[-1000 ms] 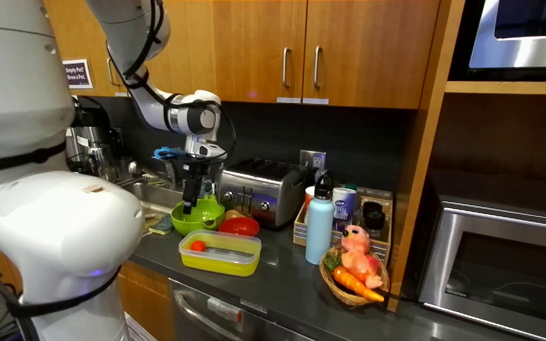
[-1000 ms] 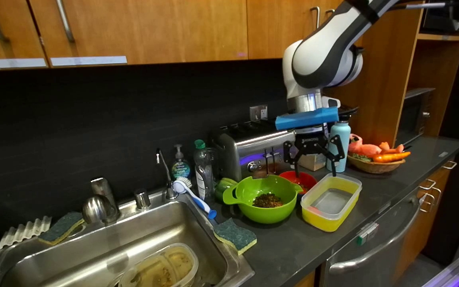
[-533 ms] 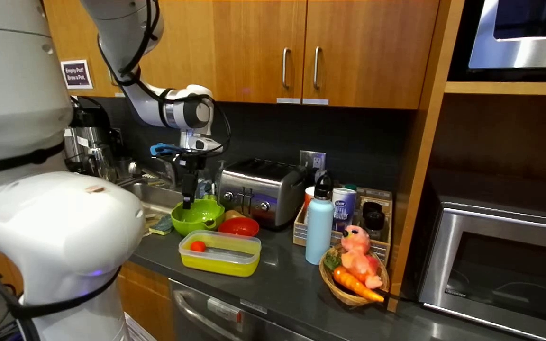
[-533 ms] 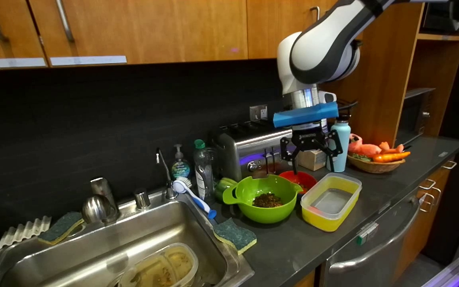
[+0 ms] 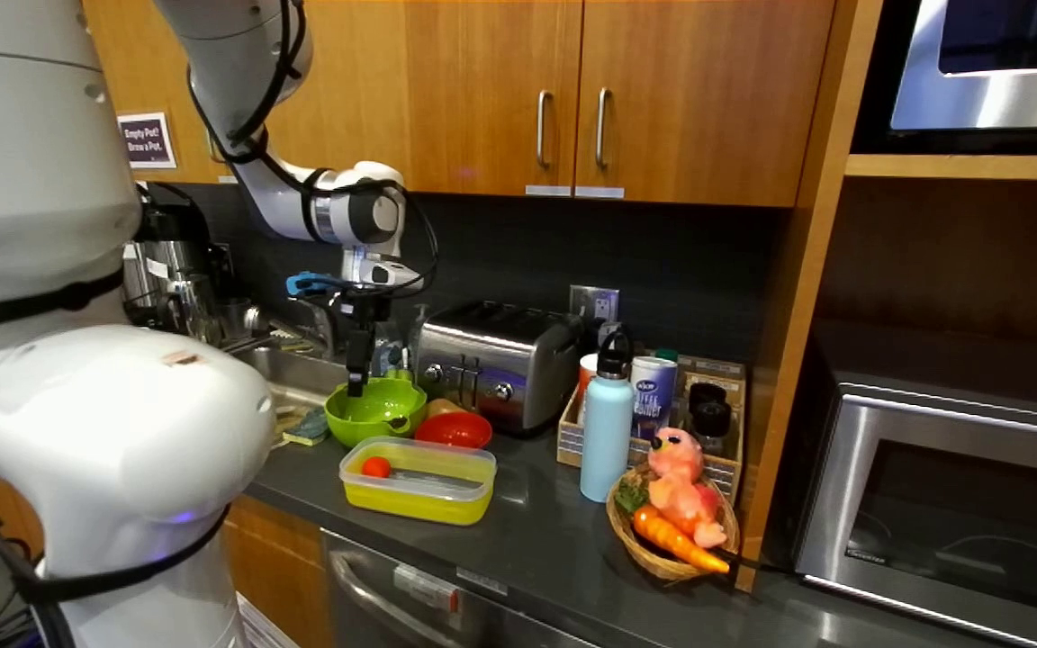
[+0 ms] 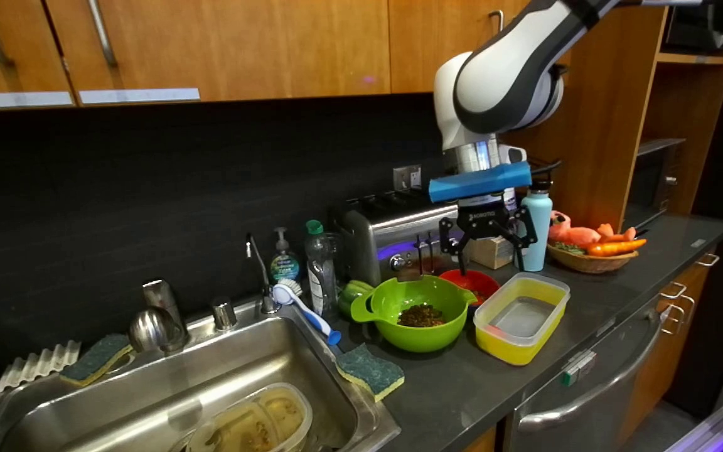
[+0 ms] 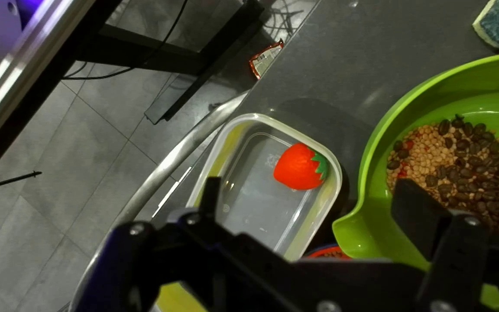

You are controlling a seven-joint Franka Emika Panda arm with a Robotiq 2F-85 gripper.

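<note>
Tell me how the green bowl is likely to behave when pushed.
The green bowl looks like smooth, stiff plastic, so it would probably slide without flexing much. The dark beans and pale grains lie loose inside, so they may shift if it is jolted. Its rounded sides suggest a high push might rock it.

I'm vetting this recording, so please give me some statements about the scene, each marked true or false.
1. The gripper is open. True.
2. A strawberry lies in the yellow container. True.
3. The yellow container stands in the sink. False: it stands on the counter, beside the green bowl.
4. The green bowl holds dark beans and paler grains. True.
5. Beans and grains fill the bowl to its rim. False: they lie only at its bottom.
6. The gripper grips a sponge. False: it holds nothing.
</note>
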